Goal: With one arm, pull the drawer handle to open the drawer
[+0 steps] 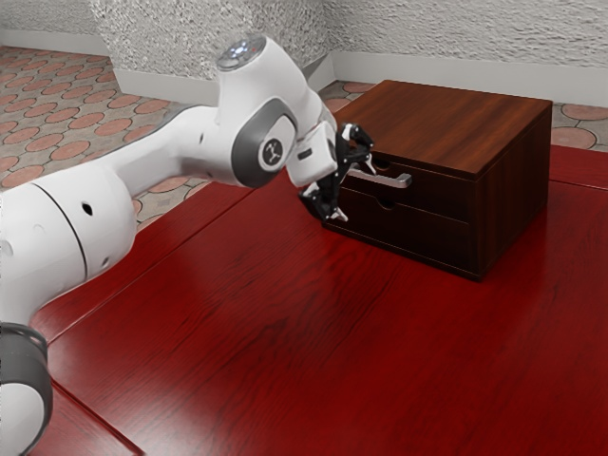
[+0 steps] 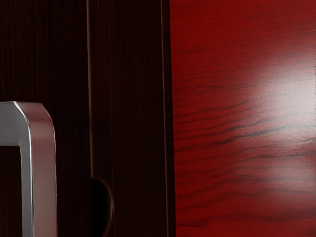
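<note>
On the red table (image 1: 285, 332), the dark wooden cabinet (image 1: 446, 123) has its top drawer (image 1: 439, 193) seemingly shut; the gripper (image 1: 349, 180) straddles the silver handle (image 1: 388, 179) spread, unclenched, at its very end, so a pull may slip off

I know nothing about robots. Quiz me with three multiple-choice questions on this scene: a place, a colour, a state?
1. Where is the end effector? A on the cabinet's top; B at the silver handle; C on the floor.
2. The table is: A red; B white; C green.
3. The handled drawer is: A pulled far out; B removed; C shut.
Answers: B, it sits at the handle's end; A, glossy red wood; C, its front lies flush with the cabinet.
</note>
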`<control>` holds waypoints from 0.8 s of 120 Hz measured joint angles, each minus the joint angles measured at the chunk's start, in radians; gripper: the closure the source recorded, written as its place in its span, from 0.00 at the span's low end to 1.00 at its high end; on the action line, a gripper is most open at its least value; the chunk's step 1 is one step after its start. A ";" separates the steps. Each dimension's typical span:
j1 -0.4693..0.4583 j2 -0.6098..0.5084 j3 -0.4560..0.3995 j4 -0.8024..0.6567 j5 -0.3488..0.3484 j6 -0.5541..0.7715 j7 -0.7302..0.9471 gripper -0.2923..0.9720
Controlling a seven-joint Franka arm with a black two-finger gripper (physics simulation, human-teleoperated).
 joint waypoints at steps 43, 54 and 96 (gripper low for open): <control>0.003 0.042 0.000 0.064 -0.010 -0.001 0.003 0.24; 0.012 0.065 0.000 0.083 -0.016 -0.002 0.003 0.23; 0.012 0.109 0.000 0.130 -0.023 -0.006 0.005 0.22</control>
